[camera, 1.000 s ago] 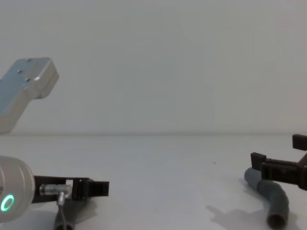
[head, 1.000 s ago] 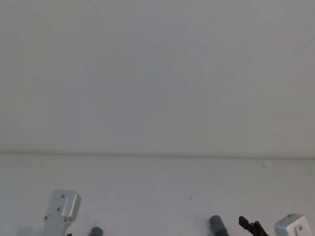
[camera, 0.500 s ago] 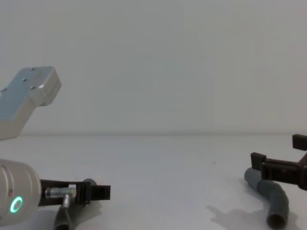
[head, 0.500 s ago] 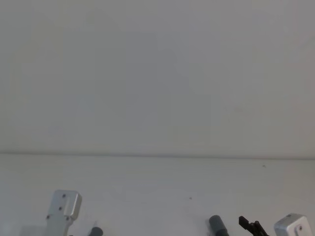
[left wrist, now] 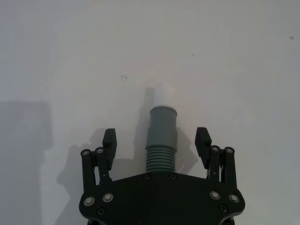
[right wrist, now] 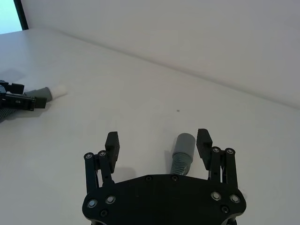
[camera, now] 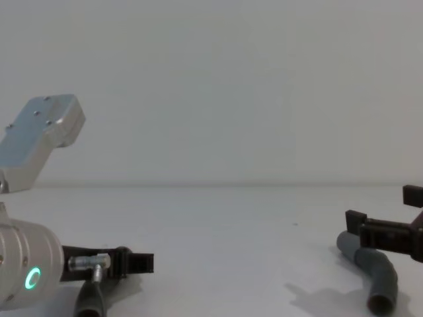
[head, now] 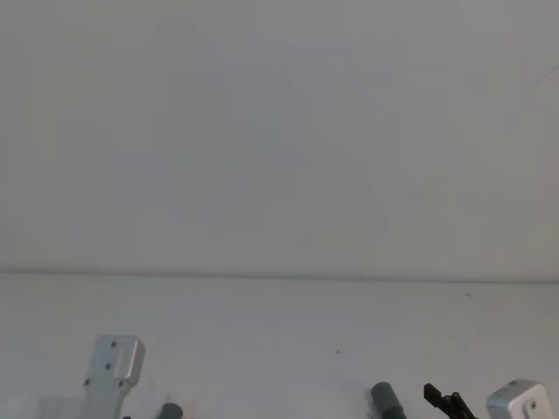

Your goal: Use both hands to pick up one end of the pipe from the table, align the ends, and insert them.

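Hose piece with white tip (left wrist: pixel 161 126) lies lengthwise inside the spread left pincer (left wrist: pixel 156 137). Plain hose piece (right wrist: pixel 183 151) lies likewise inside the spread right pincer (right wrist: pixel 158 138).

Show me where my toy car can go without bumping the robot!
The wide middle of the table, between the left gripper and the right gripper, is bare; so is the far strip up to the wall. Crowded: open fingers straddle the left hose piece and the right hose piece.
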Tool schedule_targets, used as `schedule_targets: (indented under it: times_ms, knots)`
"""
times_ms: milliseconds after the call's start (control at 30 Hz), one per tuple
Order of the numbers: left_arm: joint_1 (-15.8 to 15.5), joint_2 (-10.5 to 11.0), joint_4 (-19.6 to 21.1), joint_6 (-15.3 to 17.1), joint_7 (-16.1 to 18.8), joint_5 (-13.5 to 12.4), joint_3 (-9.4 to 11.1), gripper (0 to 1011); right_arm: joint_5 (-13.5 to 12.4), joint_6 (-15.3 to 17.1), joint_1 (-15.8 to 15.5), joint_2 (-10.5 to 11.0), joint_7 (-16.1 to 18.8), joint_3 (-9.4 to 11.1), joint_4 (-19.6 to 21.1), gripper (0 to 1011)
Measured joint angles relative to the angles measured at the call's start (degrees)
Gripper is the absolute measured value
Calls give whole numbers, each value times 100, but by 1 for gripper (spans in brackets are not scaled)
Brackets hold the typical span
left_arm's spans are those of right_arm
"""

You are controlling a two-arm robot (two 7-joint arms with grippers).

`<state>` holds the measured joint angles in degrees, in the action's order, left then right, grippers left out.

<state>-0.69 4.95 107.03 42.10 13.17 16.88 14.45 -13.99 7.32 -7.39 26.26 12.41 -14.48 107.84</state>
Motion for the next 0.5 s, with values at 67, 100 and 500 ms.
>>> schedule_targets:
  times_ms: [67,100,500]
  knots:
    - [1,-41,-13,1,15,1,-15,1001,0,0,0,0,0,0,0,1002]
    - [4,-71,-19,5,28,2,-26,1001,0,0,0,0,0,0,0,1002]
    - [14,-214,-43,55,73,5,-94,1001,0,0,0,0,0,0,0,1002]
